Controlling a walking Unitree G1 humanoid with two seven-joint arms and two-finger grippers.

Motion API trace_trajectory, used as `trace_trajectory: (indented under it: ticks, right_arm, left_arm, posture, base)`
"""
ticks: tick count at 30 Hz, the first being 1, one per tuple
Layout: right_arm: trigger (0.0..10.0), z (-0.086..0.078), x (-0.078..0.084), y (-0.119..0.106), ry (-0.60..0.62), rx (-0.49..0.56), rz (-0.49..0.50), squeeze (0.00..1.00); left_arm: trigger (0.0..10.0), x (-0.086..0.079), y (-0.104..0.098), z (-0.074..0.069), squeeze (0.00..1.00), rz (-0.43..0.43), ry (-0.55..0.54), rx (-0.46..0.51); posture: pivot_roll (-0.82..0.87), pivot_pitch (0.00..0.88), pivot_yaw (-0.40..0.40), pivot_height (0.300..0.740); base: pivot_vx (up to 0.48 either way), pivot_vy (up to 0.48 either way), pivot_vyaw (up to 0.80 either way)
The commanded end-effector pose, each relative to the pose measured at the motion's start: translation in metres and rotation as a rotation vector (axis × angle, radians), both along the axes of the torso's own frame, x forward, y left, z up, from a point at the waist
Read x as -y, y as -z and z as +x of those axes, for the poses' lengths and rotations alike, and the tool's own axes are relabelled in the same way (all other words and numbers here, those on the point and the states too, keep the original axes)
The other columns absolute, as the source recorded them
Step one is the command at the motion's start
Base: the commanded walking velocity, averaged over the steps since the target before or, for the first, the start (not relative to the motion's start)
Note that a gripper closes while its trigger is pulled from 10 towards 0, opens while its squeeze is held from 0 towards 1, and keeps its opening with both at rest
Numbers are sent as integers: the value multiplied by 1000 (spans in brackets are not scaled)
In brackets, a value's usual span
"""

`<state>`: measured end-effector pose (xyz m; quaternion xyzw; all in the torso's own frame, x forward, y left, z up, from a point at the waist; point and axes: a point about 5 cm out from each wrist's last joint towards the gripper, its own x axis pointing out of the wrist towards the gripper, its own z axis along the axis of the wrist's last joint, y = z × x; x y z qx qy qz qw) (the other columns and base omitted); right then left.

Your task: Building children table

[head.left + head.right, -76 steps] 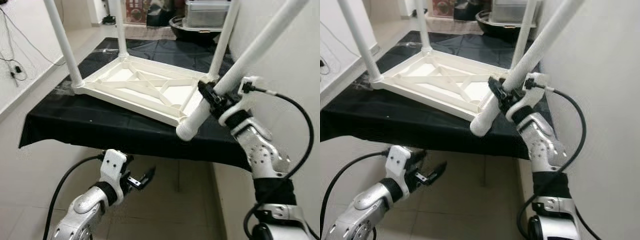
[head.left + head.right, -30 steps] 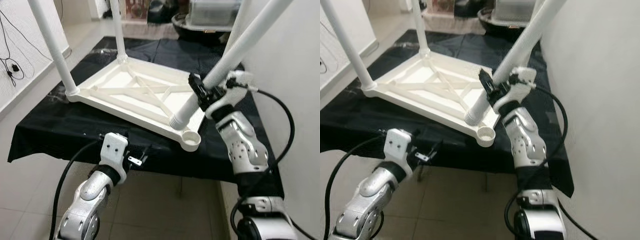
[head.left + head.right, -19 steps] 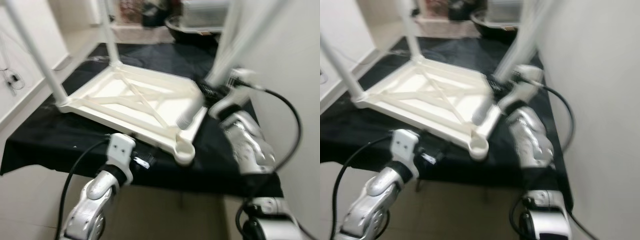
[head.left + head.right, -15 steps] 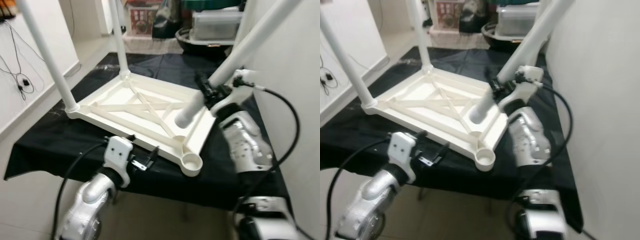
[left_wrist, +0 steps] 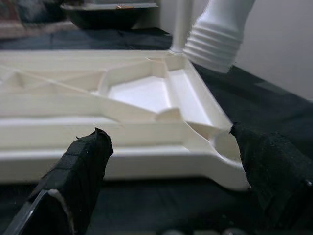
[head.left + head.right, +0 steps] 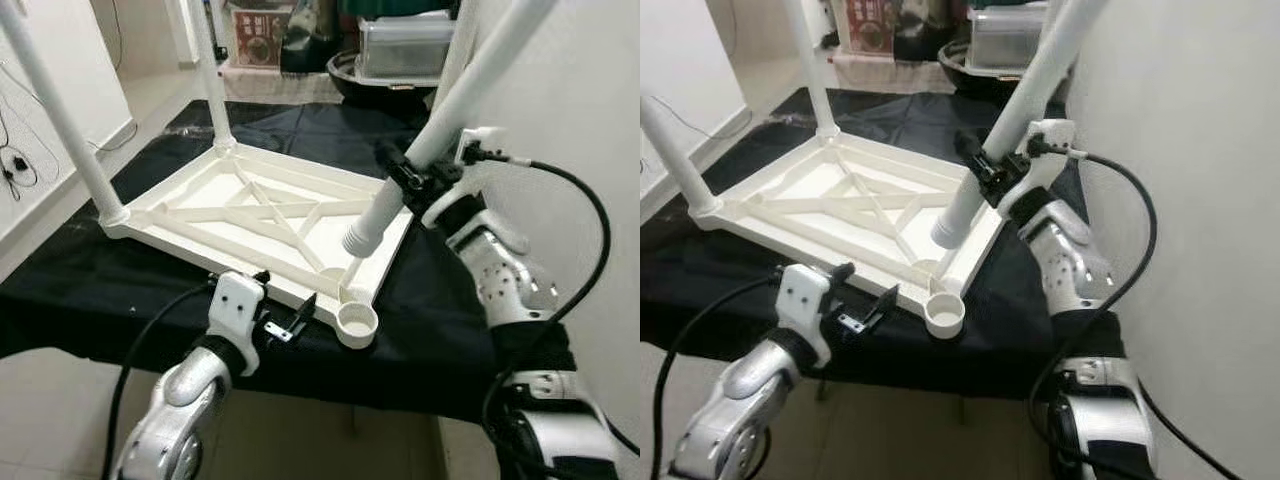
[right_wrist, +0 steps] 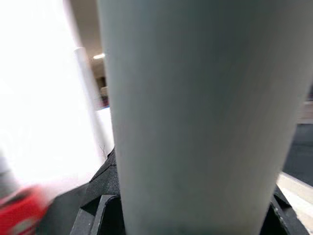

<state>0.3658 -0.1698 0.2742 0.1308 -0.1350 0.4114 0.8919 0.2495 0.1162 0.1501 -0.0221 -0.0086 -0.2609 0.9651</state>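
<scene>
- Black cloth (image 6: 150, 280) covers the table, which stands against a white wall (image 6: 590, 110); tiled floor (image 6: 60, 390) lies below.
- Upside-down white children table (image 6: 270, 215) rests on the cloth, three legs fitted, its near corner socket (image 6: 357, 322) empty.
- Right gripper (image 6: 400, 178) is clamped on the loose leg (image 6: 440, 120), whose threaded end hangs above that socket.
- Left gripper (image 6: 290, 322), fingers apart, hovers at the near edge.
- Bins (image 6: 400, 45) crowd the back.
</scene>
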Motion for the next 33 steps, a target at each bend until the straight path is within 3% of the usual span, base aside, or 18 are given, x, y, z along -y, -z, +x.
trace_trajectory:
  ticks: [1,6,11,15,24,33]
  right_arm:
    - [10000,-2,-7,-4,-126,13,-16,0]
    - [10000,-3,-6,-7,-190,20,-33,0]
    - [10000,-16,-19,1,-468,57,-115,0]
    - [10000,-16,-27,7,-540,54,-145,0]
    - [10000,-12,-25,7,-584,74,-199,0]
    - [10000,-10,-10,3,-607,90,-264,0]
  left_arm:
    - [10000,4,-4,-8,0,-34,63,-16]
    - [10000,3,-4,-17,0,-8,80,-17]
    - [10000,-5,-1,-36,0,-10,46,-65]
    - [10000,-3,-3,-41,0,-17,51,-71]
    - [10000,-2,-7,-49,0,-27,60,-88]
    - [10000,-1,-8,-53,0,-28,67,-101]
  posture:
    - [98,147,-18,740]
    - [103,163,-14,740]
    - [130,235,-16,740]
    - [138,252,-14,740]
    - [145,283,-13,740]
    - [143,282,-14,740]
  base:
    - [0,0,0]
    - [0,0,0]
    - [0,0,0]
    - [0,0,0]
    - [0,0,0]
    - [0,0,0]
